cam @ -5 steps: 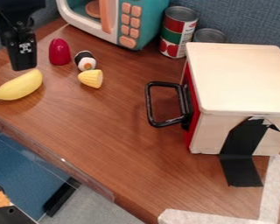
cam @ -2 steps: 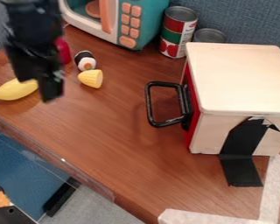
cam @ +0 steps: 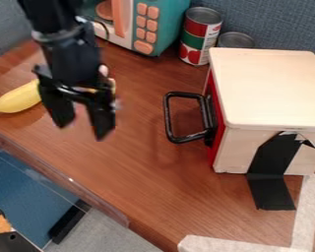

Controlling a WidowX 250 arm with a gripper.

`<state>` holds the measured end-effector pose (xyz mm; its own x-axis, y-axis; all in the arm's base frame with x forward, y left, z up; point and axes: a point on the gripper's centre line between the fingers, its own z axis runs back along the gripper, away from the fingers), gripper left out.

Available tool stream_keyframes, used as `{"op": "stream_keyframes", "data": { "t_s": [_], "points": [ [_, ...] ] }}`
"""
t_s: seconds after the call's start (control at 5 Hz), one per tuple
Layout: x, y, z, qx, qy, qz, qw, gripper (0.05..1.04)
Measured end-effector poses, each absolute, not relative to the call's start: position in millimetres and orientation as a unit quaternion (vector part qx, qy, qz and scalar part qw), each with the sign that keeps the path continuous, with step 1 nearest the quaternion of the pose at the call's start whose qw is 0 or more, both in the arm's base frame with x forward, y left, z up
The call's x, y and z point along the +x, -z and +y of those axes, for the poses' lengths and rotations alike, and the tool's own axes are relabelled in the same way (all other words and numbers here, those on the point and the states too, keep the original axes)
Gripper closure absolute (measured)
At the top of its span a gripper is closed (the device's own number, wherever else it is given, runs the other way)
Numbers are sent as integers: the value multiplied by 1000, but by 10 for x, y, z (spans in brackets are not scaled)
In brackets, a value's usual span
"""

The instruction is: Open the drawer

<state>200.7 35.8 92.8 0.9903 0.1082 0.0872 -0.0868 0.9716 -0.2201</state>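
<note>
Black tape (cam: 272,189) runs from the near side of the wooden box (cam: 272,88) onto the table (cam: 167,197). The box stands at the right; its red drawer front (cam: 214,150) faces left and appears shut. The box and the black handle (cam: 167,115) hold the same position as in the earlier frames. The gripper (cam: 83,125) has travelled right and toward the near edge from the upper left. It now hangs left of the handle, well apart from it, with its two jaws spread and nothing between them. This reads as the approach stage: the drawer is yet to be engaged. The next step likely requires further travel right, then seating a finger inside the handle loop before pulling left. A finger set too high could miss the bar.

The box is cut off at the right edge. The red front is seen at a steep angle, so a slight gap at its seam cannot be ruled out. The gripper covers most of the small toys behind it. The arm is cut off at the top edge, as is the microwave (cam: 163,24).
</note>
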Motion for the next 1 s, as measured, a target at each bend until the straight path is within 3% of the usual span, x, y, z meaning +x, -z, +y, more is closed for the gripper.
{"op": "stream_keyframes", "data": {
  "t_s": [0.2, 0.4, 1.0],
  "points": [
    [2156, -874, 102, -125, -80, -67, 987, 85],
    [2310, -824, -30, -120, -104, -90, 983, 85],
    [2973, -726, 118, -106, -225, -159, 955, 85]
  ]
}}
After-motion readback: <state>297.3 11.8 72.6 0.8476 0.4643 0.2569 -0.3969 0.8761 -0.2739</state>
